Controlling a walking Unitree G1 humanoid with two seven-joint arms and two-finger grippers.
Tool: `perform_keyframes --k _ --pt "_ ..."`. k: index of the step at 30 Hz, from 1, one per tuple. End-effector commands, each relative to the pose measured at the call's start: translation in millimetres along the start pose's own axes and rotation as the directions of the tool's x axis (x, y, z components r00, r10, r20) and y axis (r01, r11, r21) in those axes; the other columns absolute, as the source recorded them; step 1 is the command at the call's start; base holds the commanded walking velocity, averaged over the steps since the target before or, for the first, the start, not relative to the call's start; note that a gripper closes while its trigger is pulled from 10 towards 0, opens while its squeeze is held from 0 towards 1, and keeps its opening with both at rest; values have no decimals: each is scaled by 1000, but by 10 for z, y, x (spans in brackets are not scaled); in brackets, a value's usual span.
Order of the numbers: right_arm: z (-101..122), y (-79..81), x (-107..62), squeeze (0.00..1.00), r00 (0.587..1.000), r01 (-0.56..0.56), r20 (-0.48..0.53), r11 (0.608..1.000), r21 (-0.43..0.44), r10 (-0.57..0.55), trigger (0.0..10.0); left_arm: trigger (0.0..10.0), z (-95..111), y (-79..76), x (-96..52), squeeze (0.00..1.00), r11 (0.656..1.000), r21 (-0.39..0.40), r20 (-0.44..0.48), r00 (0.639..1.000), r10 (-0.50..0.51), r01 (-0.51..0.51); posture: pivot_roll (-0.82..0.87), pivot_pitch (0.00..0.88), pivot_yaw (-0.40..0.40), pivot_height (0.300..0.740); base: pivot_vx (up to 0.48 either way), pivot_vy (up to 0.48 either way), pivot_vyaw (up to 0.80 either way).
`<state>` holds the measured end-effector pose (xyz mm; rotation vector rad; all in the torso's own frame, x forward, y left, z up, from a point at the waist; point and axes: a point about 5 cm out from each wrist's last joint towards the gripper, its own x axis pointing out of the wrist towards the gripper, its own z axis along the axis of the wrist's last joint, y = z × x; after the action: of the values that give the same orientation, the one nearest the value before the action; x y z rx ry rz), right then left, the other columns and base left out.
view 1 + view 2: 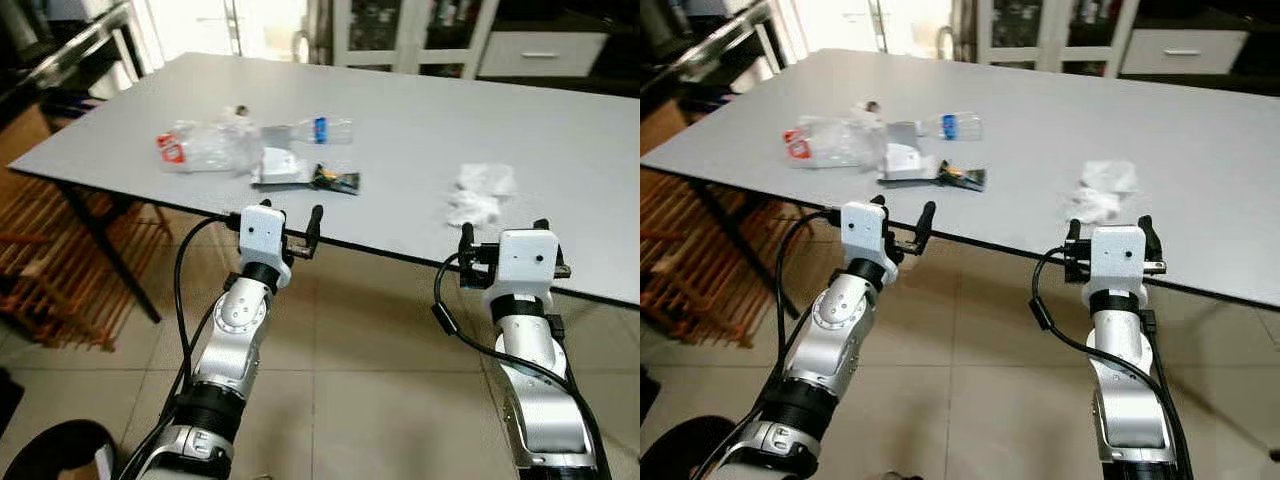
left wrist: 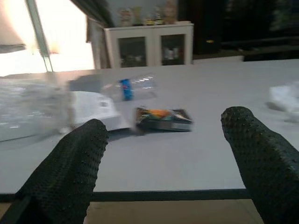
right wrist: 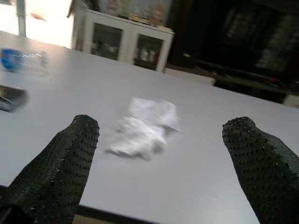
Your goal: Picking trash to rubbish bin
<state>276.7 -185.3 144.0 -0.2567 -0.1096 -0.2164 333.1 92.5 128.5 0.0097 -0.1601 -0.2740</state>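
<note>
**Both grippers poised at the table edge, trash not yet touched**

You have both arms raised to the near edge of the grey table [image 1: 420, 130], each lined up with its own piece of litter, which reads as a deliberate split of the work. The left gripper [image 1: 294, 226] sits just short of the edge with its fingers spread wide and nothing between them; its wrist camera looks straight at the dark snack wrapper [image 2: 163, 119], so that looks like your nearest pick on that side. To the left of the wrapper lie a flattened white carton [image 1: 278, 167] and a crumpled clear plastic bag [image 1: 205, 145] with a red label, and behind the wrapper a clear plastic bottle [image 1: 318, 130] with a blue band lying on its side, all bunched close together and partly overlapping.

The right gripper [image 1: 505, 236] is likewise fully open and empty, held just before the edge and pointed at the crumpled white tissue [image 3: 142, 126], which lies alone, well apart from the left cluster.

As for containers: the bottle looks empty, though you cannot be sure through the glare, and the bag seems to hold nothing you can make out. A dark rounded shape [image 1: 55, 450] sits on the floor by your left arm; you cannot tell whether that is the bin.
</note>
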Motion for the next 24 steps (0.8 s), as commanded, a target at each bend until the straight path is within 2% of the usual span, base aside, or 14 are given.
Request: perform_keyframes --k 1,10,24 --pt "-29 -9 -4 0 1000 4 -21 1000 4 -4 10000 10000 -9 -11 5 0 1000 6 -11 1000 2 -2 -111 41 46 740 0 0 -800" --pt "-27 -16 6 0 1000 9 -21 1000 3 -9 10000 10000 -16 -9 15 0 1000 1 -19 1000 9 -9 -115 40 50 740 0 0 -89" --pt "-30 -22 12 0 1000 15 -22 1000 0 -15 10000 10000 -17 -31 36 0 1000 -14 -26 1000 9 -9 -121 35 54 740 0 0 -800"
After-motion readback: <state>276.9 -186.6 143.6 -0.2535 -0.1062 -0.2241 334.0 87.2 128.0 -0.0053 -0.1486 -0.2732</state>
